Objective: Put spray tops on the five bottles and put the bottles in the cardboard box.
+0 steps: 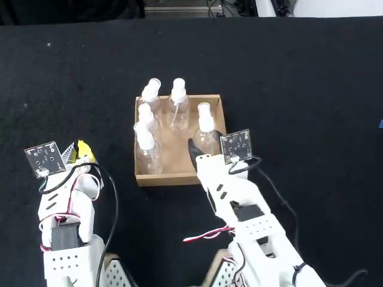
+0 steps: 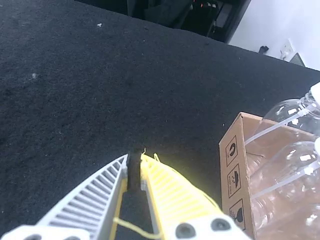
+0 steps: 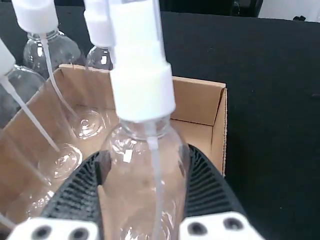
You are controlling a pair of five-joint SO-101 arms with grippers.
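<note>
Spreading under the whole setup, the black table [image 1: 299, 89] has the cardboard box [image 1: 167, 178] sitting roughly mid-table, open side up. Seen from the high view, the right arm [image 1: 239, 203] comes up to the box's near wall at its right-hand corner, and the left arm [image 1: 66, 215] sits well apart from the box's left wall.

Four clear bottles [image 1: 146, 156] stand upright inside the box, two by the far wall and two down the left wall. A fifth bottle [image 3: 142, 190] is at the box's right side, inside its walls. The right gripper [image 3: 145, 160] has its black fingers clamped on either side of that bottle's body. Can't tell if the base is touching the box floor.

The left gripper [image 2: 135, 160] is pinched together with nothing between the fingers, its tips over bare table beside the box. Each bottle wears a white spray top [image 1: 178, 88], with a dip tube running down inside.
</note>
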